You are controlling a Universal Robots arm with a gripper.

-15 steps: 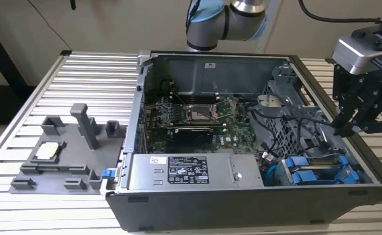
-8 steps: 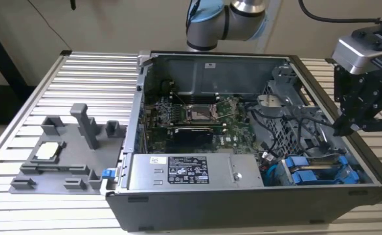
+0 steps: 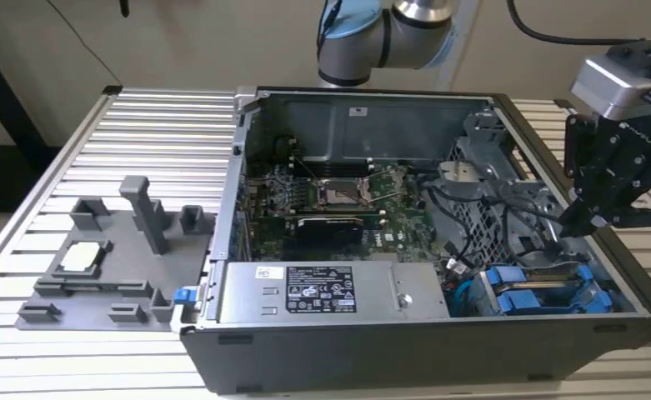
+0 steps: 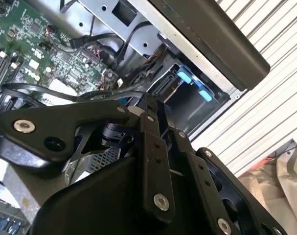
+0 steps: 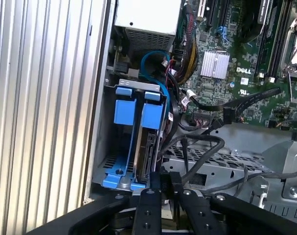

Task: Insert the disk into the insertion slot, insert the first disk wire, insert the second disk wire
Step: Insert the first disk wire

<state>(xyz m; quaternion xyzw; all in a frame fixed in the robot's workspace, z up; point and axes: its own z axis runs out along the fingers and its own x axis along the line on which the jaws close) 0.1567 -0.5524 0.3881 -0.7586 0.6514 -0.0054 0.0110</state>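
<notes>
My gripper [image 3: 593, 223] hangs just inside the computer case's rim at the exterior view's right, over the drive cage [image 5: 137, 83]. In both wrist views my fingertips [image 5: 154, 180] are drawn close, with barely a sliver between them. Whether they pinch anything, I cannot tell. The disk [image 5: 149, 147] stands seated in the insertion slot [image 5: 144, 164], the bay nearer the motherboard [image 5: 246, 58]. A second blue carrier [image 5: 124, 110] sits beside it, toward the case wall [image 5: 98, 63]. Black cables [image 5: 197, 147] loop across the perforated plate [image 5: 212, 164] beside my tips and crowd that side. Past the wall lies the open slatted table [image 5: 40, 117].
</notes>
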